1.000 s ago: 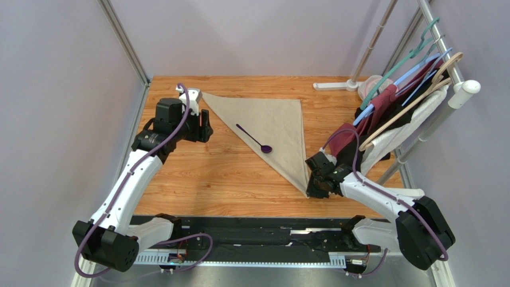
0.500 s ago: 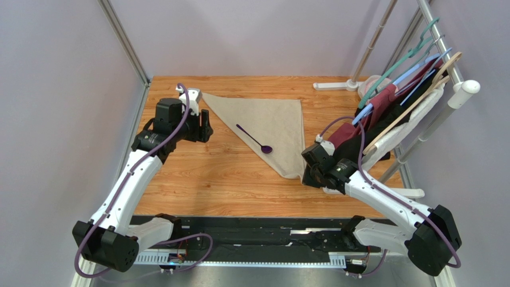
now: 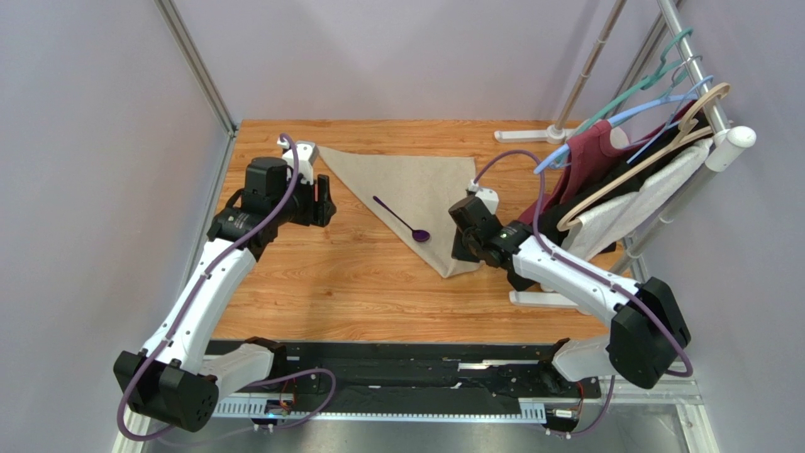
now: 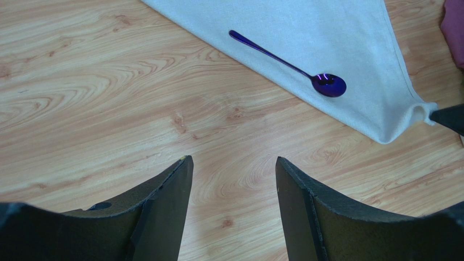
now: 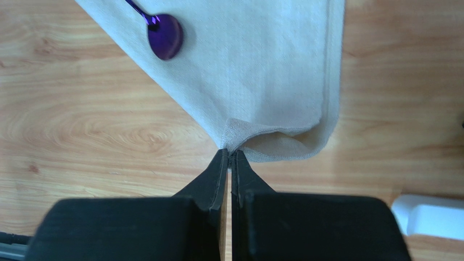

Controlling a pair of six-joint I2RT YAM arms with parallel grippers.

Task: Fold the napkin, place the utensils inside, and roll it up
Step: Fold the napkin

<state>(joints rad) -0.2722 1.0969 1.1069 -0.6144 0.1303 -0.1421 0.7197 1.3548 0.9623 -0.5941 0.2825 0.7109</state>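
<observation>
Right wrist view.

A: Why is the right gripper (image 5: 229, 155) closed so tightly?

B: It pinches the near corner of the napkin (image 5: 261, 65), which curls up a little from the table (image 5: 81, 125). I think it wants to bring this corner over the spoon (image 5: 166, 35), which lies just beyond on the cloth, near the slanted edge.

A: And the left gripper (image 4: 234, 163), farther away?

B: Its jaws stand apart over bare wood, beside the napkin's left edge, and hold nothing. Probably it waits to help with the rolling.
</observation>
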